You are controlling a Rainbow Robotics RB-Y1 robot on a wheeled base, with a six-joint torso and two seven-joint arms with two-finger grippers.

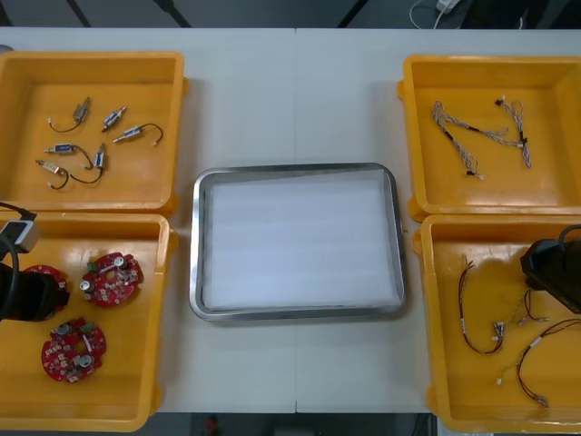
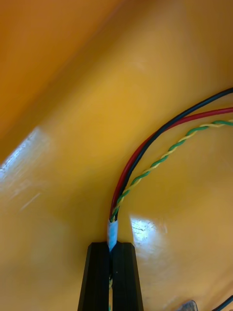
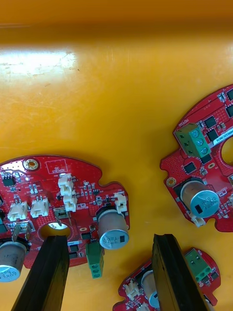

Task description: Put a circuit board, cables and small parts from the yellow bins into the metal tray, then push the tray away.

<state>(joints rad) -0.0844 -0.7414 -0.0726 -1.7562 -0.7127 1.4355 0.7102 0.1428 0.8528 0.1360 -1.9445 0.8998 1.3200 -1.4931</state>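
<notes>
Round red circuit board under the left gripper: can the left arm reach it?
Probably yes: the open left gripper hangs above that round red circuit board in the near left yellow bin, nothing on it. The right gripper is away, shut on a red and yellow cable.

Left arm low at near left edge of table, wrist turned downward. Left gripper spread wide, black fingers standing well apart. Right arm low at right edge of table. Right gripper closed almost fully, fingers pinching taped end of thin cable.
</notes>
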